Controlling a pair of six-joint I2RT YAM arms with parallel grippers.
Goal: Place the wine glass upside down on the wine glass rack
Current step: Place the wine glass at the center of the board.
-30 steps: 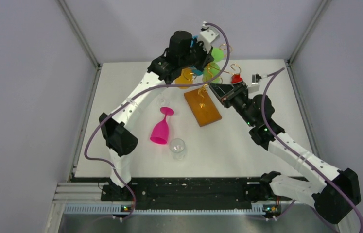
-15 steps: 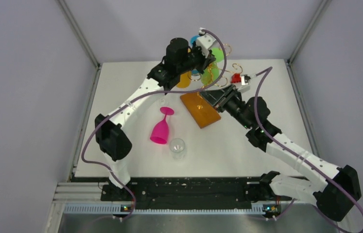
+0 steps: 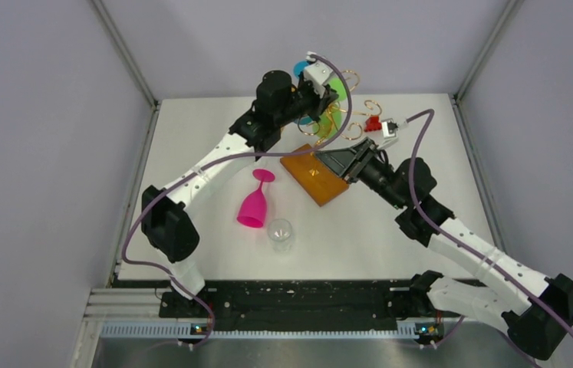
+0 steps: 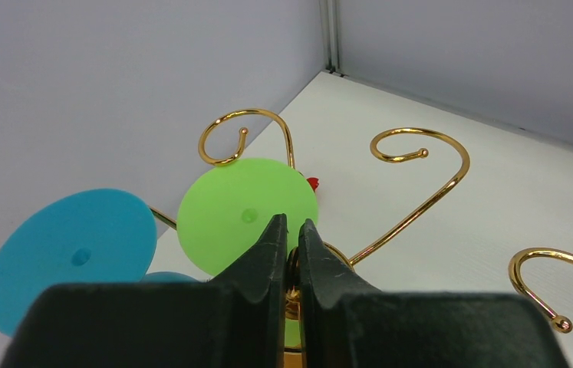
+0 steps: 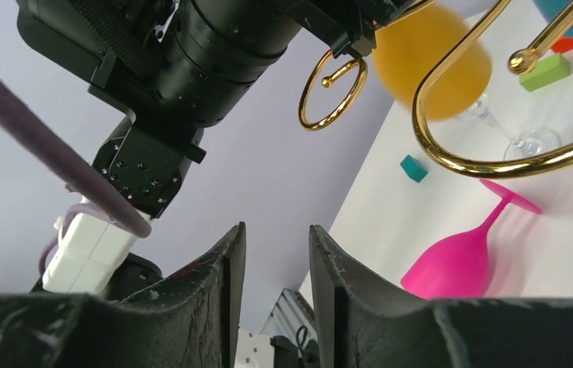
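Observation:
The wine glass rack (image 3: pixel 310 181) is gold wire with curled arms on an orange-brown base, near the back of the table. Green (image 4: pixel 247 215), blue (image 4: pixel 72 257) and orange (image 5: pixel 433 38) glasses hang on it upside down. My left gripper (image 4: pixel 291 232) is shut on the rack's gold centre wire, at the rack's top (image 3: pixel 321 98) in the top view. A pink wine glass (image 3: pixel 254 201) lies on its side on the table, with a clear wine glass (image 3: pixel 280 234) standing just in front of it. My right gripper (image 3: pixel 332 159) stands open beside the base, holding nothing (image 5: pixel 277 239).
A red piece (image 3: pixel 373 123) sits behind the rack on the right. A small teal block (image 5: pixel 413 169) and a green block (image 5: pixel 544 73) lie on the table. Grey walls close in the back and both sides. My left arm's purple cable (image 3: pixel 348 92) loops over the rack.
My right gripper has opened and moved toward the front of the table. My left gripper has stayed almost in place with the rack's top in it, and the base has shifted left.

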